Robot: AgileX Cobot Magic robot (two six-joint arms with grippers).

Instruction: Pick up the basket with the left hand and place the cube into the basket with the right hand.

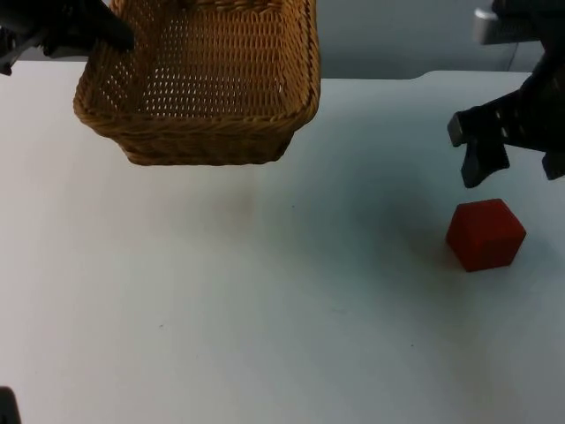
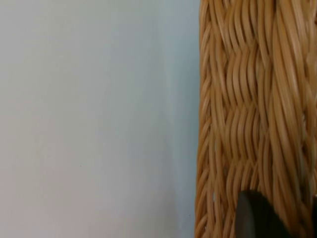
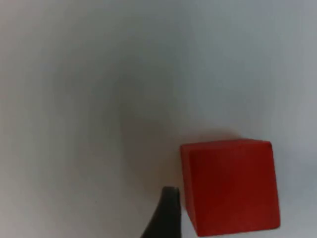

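Resting cube (image 1: 485,233), just below right gripper (image 1: 516,166)

From my remote station I see a white table top (image 1: 247,336), matt and evenly lit, with a few tiny dark specks on its surface. Soft grey shadows lie on it toward the far side and the right. Its far edge meets a plain grey partition wall (image 1: 397,40), and the far right corner is rounded.
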